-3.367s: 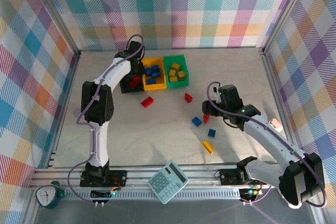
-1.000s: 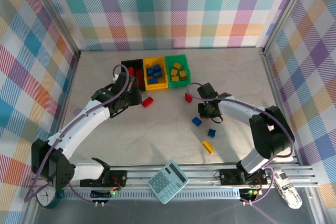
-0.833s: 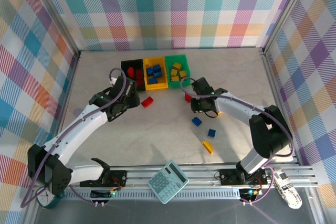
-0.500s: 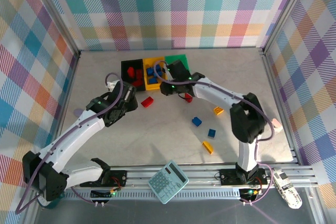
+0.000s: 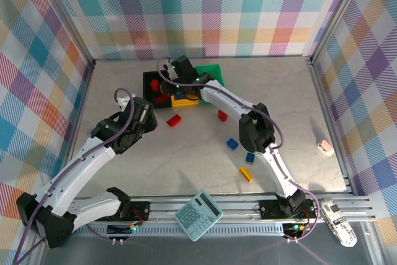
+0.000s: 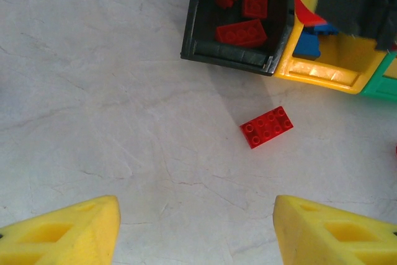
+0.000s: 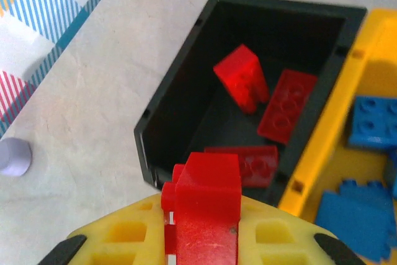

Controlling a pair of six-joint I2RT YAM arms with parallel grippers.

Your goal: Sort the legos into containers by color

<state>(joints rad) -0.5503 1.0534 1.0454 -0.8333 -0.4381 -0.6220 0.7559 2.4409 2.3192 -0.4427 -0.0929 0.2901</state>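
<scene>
Red brick (image 7: 208, 184) clenched in my right gripper (image 7: 201, 237), black bin (image 7: 162, 130) at twelve o'clock; left gripper (image 6: 195, 231) released.

Teal calculator (image 5: 198, 215): lies tilted across the alu. rail (image 5: 248, 202) at near edge, keys up. Table (image 5: 186, 166): pale marble-look top, grey veining. Walls (image 5: 205, 10): pastel plaid cloth on back, L & R sides. Small pink/white item (image 5: 324, 147): on table nr right wall, type unclear. White oblong obj. (image 5: 338, 218): near right corner, beyond rail. Lavender cap (image 7: 12, 156): on table, left of bins.
</scene>
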